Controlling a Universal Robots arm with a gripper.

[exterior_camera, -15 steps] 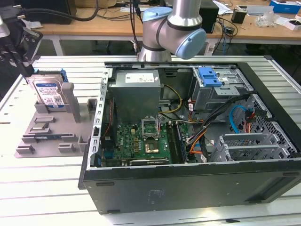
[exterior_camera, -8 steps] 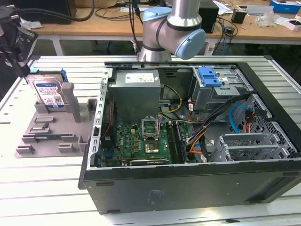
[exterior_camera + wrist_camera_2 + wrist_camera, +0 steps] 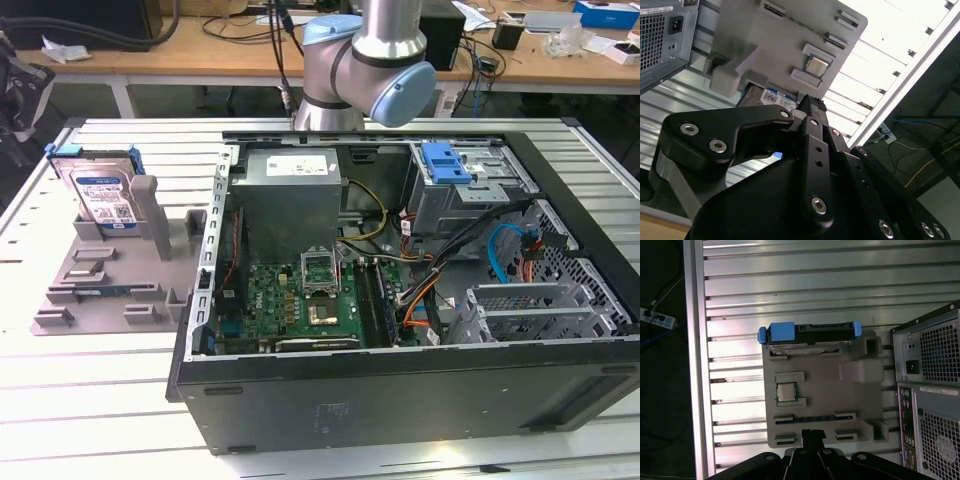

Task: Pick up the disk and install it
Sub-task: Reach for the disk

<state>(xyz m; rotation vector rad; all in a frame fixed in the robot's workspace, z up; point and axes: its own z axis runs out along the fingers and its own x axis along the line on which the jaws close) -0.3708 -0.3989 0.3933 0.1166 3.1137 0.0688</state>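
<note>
Jaws on the gripper (image 3: pixel 813 434) are clenched with nothing between them; both wrist views agree. In the first wrist view it hangs over the edge of the fixture (image 3: pixel 825 390) opposite the disk (image 3: pixel 807 335), well apart from it.

The fixture is a grey moulded tray lying flat on the slatted table (image 3: pixel 790 280). One pocket, between gripper and disk, holds a CPU (image 3: pixel 786 391).

The disk stands on edge in a slot at the fixture's far end. A blue carrier (image 3: pixel 781 332) frames it, with tabs sticking out at both ends. In the exterior view it sits at the fixture's back corner, on the exterior view's left, label towards the camera. It is not yet in the case.

The case (image 3: pixel 400 390) is just beside the fixture, on the exterior view's right, lying on its side with the panel off. Inside are the motherboard (image 3: pixel 300 300), the PSU (image 3: pixel 290 195), and further back a metal cage (image 3: pixel 470 200) with a blue latch (image 3: pixel 445 162) on top.

The arm (image 3: pixel 365 60) stands behind the case.
</note>
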